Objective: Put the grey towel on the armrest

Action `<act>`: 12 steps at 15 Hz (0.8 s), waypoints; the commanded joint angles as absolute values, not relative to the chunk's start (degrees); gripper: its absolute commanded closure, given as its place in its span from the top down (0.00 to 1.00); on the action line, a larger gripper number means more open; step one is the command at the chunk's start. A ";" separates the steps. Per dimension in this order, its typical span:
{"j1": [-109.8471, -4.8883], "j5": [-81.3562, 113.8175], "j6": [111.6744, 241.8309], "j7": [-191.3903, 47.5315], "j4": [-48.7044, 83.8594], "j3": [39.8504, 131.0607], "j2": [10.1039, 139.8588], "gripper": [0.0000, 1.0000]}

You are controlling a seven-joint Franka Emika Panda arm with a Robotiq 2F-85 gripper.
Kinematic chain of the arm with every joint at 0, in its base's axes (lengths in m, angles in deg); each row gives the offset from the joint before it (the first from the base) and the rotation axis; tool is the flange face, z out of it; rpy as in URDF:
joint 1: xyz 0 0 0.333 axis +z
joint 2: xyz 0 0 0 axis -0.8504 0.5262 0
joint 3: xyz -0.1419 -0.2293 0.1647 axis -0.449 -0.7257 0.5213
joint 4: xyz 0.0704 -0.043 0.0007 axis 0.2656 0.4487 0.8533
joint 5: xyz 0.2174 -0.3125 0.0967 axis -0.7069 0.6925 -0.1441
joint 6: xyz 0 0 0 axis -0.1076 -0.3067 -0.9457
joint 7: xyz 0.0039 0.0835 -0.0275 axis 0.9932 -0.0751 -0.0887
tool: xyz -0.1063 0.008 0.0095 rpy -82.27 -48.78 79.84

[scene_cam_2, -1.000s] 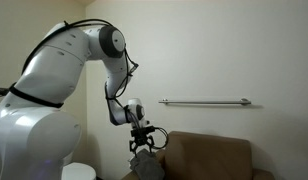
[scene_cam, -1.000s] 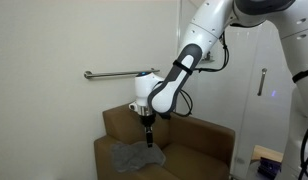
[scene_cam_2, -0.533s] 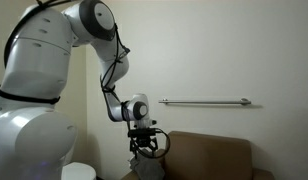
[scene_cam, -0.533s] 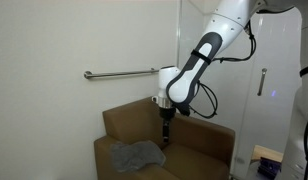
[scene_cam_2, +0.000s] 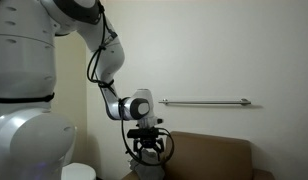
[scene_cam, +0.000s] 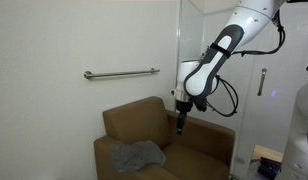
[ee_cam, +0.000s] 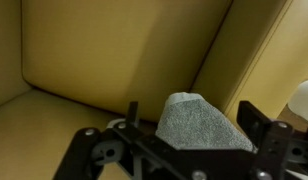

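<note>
The gripper (scene_cam: pixel 179 127) hung over the seat of the brown armchair (scene_cam: pixel 134 120), just in front of its backrest, pointing down. Its fingers (ee_cam: pixel 256 120) stood wide apart in the wrist view, with nothing clamped between them. The white arm (scene_cam: pixel 219 55) rose from it, up and away from the chair's back. In an exterior view, the gripper (scene_cam_2: pixel 147 152) showed just above the chair's edge, dark cables looping around it.

The grey towel (scene_cam: pixel 134 155) lay crumpled well apart from the gripper, on the armchair's broad low side nearest that camera. This looked like an armrest, though I could not tell for certain. In the wrist view the grey towel (ee_cam: pixel 199 125) sat heaped at the seat's edge, framed between the fingers but farther off.

Above the armchair's back, a metal grab bar (scene_cam: pixel 119 73) ran level along the pale wall.
</note>
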State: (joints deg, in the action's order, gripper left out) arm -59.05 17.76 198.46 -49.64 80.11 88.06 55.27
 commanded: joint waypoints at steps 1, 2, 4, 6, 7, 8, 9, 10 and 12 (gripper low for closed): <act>-60.80 17.75 199.10 -46.92 84.89 85.13 48.68 1.00; -61.08 18.00 198.27 -46.40 85.01 84.24 47.84 1.00; -61.73 18.79 197.53 -45.63 85.19 82.57 46.91 1.00; -62.21 18.93 196.75 -43.63 85.04 80.77 46.80 1.00; -62.96 20.01 196.60 -43.33 84.93 80.16 47.13 1.00; -63.45 20.65 196.83 -42.50 84.99 79.44 47.51 1.00; -62.13 19.02 196.93 -45.23 83.63 80.59 48.55 1.00; -62.63 19.53 196.93 -44.75 83.71 80.04 48.55 1.00; -62.98 19.76 196.92 -44.29 83.81 79.59 48.55 1.00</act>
State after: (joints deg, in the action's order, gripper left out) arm -62.69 19.81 197.07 -44.27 83.82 79.25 48.64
